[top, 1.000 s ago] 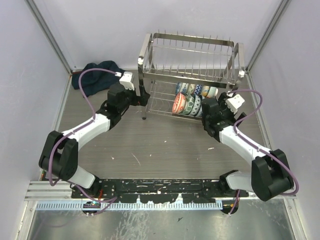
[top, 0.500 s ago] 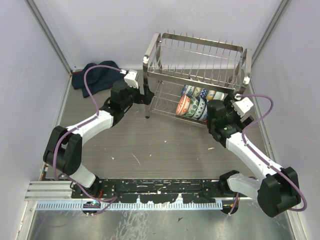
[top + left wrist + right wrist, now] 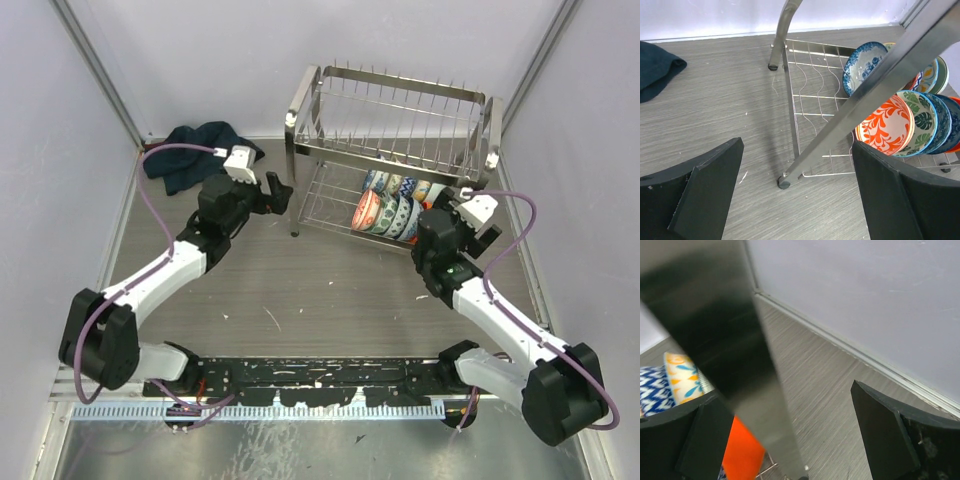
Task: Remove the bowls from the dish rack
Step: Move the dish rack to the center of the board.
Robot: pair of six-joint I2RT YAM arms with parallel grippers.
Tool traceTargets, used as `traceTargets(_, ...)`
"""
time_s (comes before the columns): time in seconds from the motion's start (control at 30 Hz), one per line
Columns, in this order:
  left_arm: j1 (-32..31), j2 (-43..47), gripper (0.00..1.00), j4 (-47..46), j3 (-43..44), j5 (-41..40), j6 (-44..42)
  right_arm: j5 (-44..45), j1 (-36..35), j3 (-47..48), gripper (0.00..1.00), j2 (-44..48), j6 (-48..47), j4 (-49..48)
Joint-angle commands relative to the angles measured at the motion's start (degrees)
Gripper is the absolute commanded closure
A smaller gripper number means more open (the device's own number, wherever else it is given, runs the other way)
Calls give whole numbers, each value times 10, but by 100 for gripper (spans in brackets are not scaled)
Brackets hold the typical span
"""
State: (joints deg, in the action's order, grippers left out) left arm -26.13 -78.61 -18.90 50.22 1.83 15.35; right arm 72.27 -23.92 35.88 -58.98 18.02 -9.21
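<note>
The dish rack stands at the back of the table, turned slightly. Several bowls stand on edge in its lower tier. My left gripper is open just left of the rack's front left leg. In the left wrist view that leg slants between the spread fingers of the left gripper, with an orange-patterned bowl and a blue floral bowl behind it. My right gripper is open at the rack's right front corner. The right wrist view shows a blurred rack post and an orange bowl near the left finger of the right gripper.
A dark blue cloth lies at the back left, also in the left wrist view. Pale walls close in the table on three sides; the right wall's base runs close behind the right gripper. A metal rail lines the near edge.
The rack has shifted right and turned a little. My left gripper has drawn back to the left, away from its leg. The right arm has swung outward to the right.
</note>
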Motion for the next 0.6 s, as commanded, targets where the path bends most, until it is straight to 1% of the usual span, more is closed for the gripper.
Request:
traceTargets(0.0,2,50,2,26,-26,-19,12,-60,-15,-2,0,20,-58,-84)
traceTargets(0.17,0,104,2,41,-55,-15,24,-65,-44,0,0,21,-63,-84)
traceTargets(0.3,-7,135,2,59,-67,-11,35,-49,-79,-2,0,39,-59,-73)
traceTargets(0.47,-37,170,2,57,-91,-12,50,-47,-123,-22,0,100,-44,-48)
traceTargets(0.57,-63,181,2,58,-100,-27,54,-63,-139,-38,0,141,-43,-41)
